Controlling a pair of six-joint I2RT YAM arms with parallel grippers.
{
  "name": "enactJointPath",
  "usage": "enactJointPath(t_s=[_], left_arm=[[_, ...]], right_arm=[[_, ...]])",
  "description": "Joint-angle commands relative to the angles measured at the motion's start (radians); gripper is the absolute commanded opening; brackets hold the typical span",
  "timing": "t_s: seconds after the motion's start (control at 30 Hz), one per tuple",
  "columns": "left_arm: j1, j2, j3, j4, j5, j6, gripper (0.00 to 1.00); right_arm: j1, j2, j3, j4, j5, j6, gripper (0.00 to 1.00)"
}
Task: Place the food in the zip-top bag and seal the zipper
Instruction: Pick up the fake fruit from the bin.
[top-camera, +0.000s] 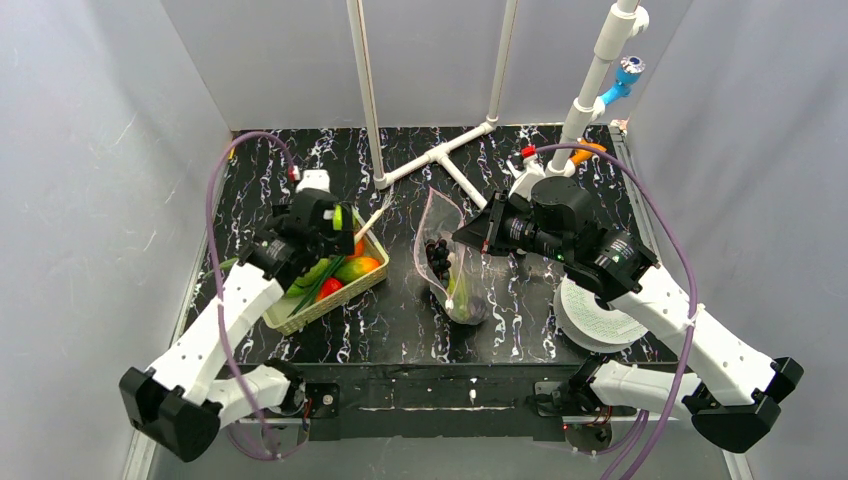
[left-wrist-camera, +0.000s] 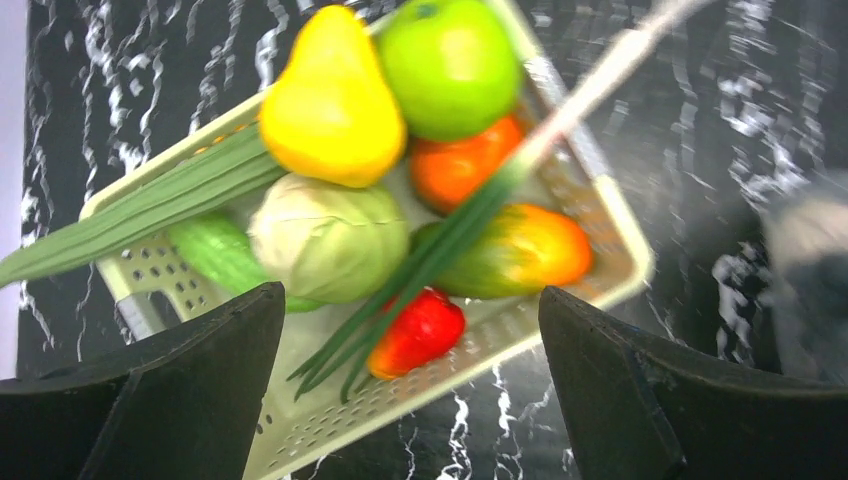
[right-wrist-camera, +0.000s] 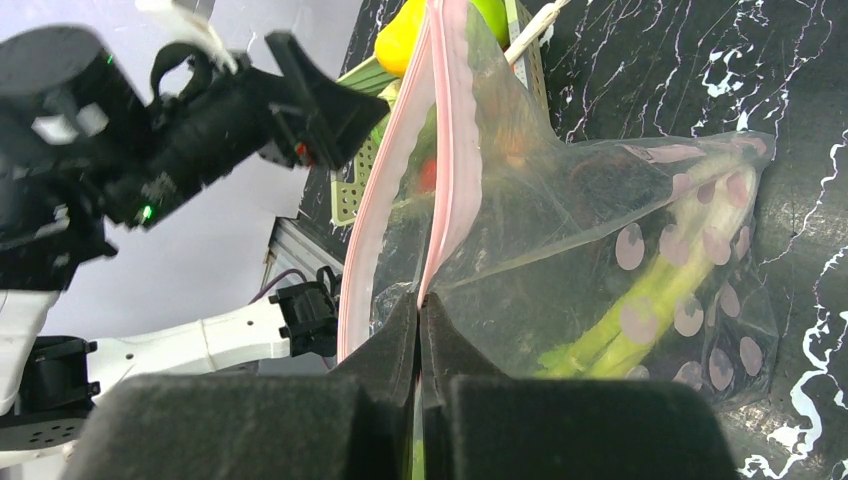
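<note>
At the left of the overhead view, the left hand (left-wrist-camera: 410, 305) hung over the basket (left-wrist-camera: 620, 270) with its jaws spread wide and nothing between them. Under it lay most of the food: a yellow pear (left-wrist-camera: 330, 100), a green apple (left-wrist-camera: 450, 60), an orange piece (left-wrist-camera: 455, 170), a pale cabbage (left-wrist-camera: 325, 235) and a red piece (left-wrist-camera: 420, 330) in the lower middle of the wrist view, crossed by long green stalks (left-wrist-camera: 440, 250). The step in hand looked to be picking the next piece. The yellow pear seemed the easiest target: the hand should come straight down, straddle it clear of the stalks and the basket's rim, and close gently so the rounded piece does not slip out. At the centre of the frame the zip-top bag (top-camera: 455, 275) stood on the bench (top-camera: 400, 320), with grapes (top-camera: 438, 255) and a leek (right-wrist-camera: 640, 300) inside. Just right of it, the right hand (right-wrist-camera: 420, 310) was clenched on the zipper (right-wrist-camera: 450, 130), lifting one lip. It would do best to hold steady, with the mouth gaping toward the basket.
</note>
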Motion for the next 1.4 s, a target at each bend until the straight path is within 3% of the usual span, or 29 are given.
enactJointPath(t_s=[0.0,0.1,0.27,0.6,0.87,1.13,1.37], left_arm=[[0.215,0.040,0.000,0.064,0.081,-0.102,0.98],[0.314,0.096,0.005,0.109,0.167,-0.184,0.98],[0.376,0.174,-0.024,0.239,0.140,-0.236,0.98],[0.429,0.287,-0.097,0.394,0.174,-0.171,0.98],[0.442,0.287,-0.121,0.380,0.198,-0.193,0.93],[0.443,0.284,-0.141,0.389,0.221,-0.228,0.71],[0.443,0.229,-0.155,0.395,0.172,-0.214,0.41]], right_arm=[[-0.005,-0.014,0.019,0.022,-0.006,-0.009,0.01],[-0.007,-0.014,0.026,0.013,-0.008,-0.012,0.01],[-0.007,-0.016,0.028,0.011,-0.009,-0.015,0.01],[-0.014,-0.020,0.022,0.006,-0.003,-0.015,0.01],[-0.017,-0.005,0.026,0.013,-0.013,-0.009,0.01],[-0.019,-0.013,0.020,0.011,-0.005,-0.008,0.01],[-0.019,-0.002,0.025,0.016,-0.016,-0.004,0.01]])
